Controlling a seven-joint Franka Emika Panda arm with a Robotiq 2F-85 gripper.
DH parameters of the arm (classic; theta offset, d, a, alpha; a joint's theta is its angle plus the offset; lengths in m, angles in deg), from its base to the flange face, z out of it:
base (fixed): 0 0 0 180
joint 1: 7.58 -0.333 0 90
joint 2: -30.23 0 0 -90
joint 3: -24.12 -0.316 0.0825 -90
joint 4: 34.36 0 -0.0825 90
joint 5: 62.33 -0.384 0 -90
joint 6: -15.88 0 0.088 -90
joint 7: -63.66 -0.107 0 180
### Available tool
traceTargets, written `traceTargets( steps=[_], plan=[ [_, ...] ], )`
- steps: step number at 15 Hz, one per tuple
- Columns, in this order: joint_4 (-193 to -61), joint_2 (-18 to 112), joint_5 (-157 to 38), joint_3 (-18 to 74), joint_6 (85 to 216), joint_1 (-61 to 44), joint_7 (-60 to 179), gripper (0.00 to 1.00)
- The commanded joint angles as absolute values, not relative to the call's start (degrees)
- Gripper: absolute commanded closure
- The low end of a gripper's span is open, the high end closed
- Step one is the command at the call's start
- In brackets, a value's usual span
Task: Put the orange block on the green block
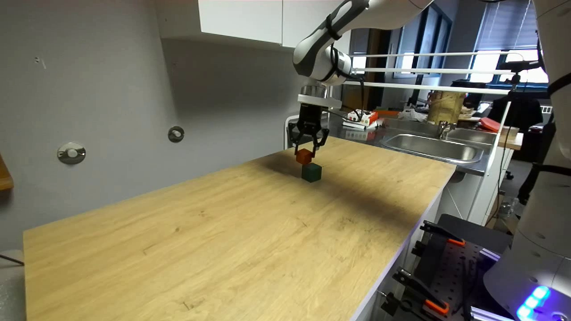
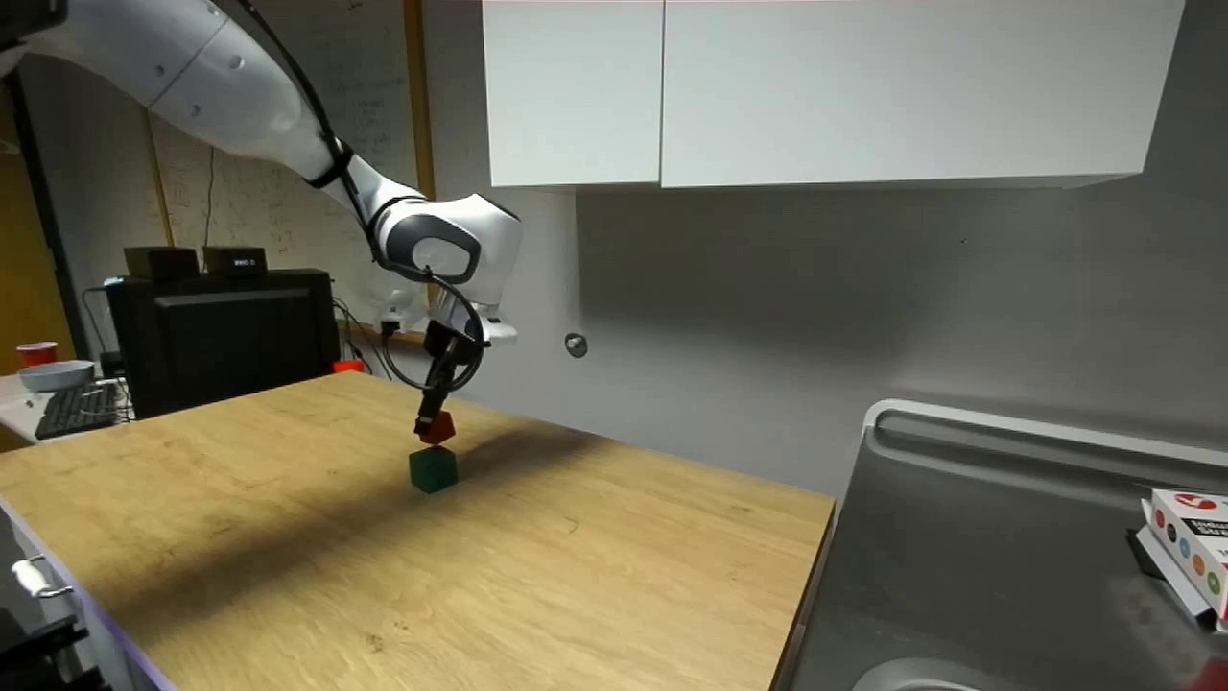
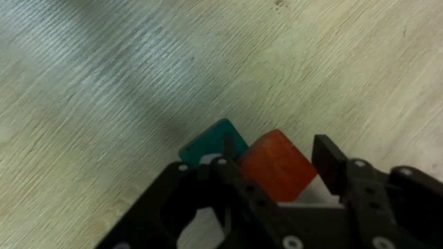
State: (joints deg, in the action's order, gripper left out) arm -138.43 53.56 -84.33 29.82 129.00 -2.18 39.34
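The orange block (image 1: 304,157) is between the fingertips of my gripper (image 1: 305,154), which is shut on it. In the wrist view the orange block (image 3: 280,166) is turned cornerwise between the fingers, and the left finger covers part of it. The green block (image 1: 311,173) rests on the wooden table, just below and beside the orange one. In an exterior view the orange block (image 2: 439,429) shows right above the back of the green block (image 2: 434,470). In the wrist view the green block (image 3: 211,141) is partly covered by the left finger. I cannot tell whether the blocks touch.
The wooden table (image 1: 200,240) runs along a grey wall (image 1: 111,111). White cabinets (image 2: 825,86) hang above the wall's lower part. A metal sink (image 1: 432,147) and a box (image 2: 1194,542) are beyond the table's end. A black monitor (image 2: 230,336) stands behind the other end.
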Motion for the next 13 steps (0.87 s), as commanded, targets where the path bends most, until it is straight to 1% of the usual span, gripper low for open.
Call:
traceTargets(
  steps=[1, 6, 7, 8, 9, 10, 12, 13],
  plan=[
    [-139.4, 53.0, -85.1, 30.4, 127.9, -1.4, 38.2, 0.66],
    [-140.6, 53.5, -85.1, 30.5, 127.7, -1.0, 38.4, 0.66],
    [-140.7, 53.6, -85.1, 30.5, 127.6, -1.0, 38.4, 0.52],
    [-140.9, 53.6, -85.1, 30.5, 127.6, -1.0, 38.3, 0.16],
    [-141.1, 53.4, -85.3, 30.5, 127.6, -0.9, 38.6, 0.23],
    [-141.3, 53.2, -85.3, 30.4, 127.5, -0.9, 38.8, 0.23],
    [-141.4, 52.7, -85.0, 30.4, 127.5, -1.1, 38.9, 0.13],
    [-141.5, 52.3, -84.6, 30.4, 127.6, -1.3, 38.7, 0.05]
  ],
)
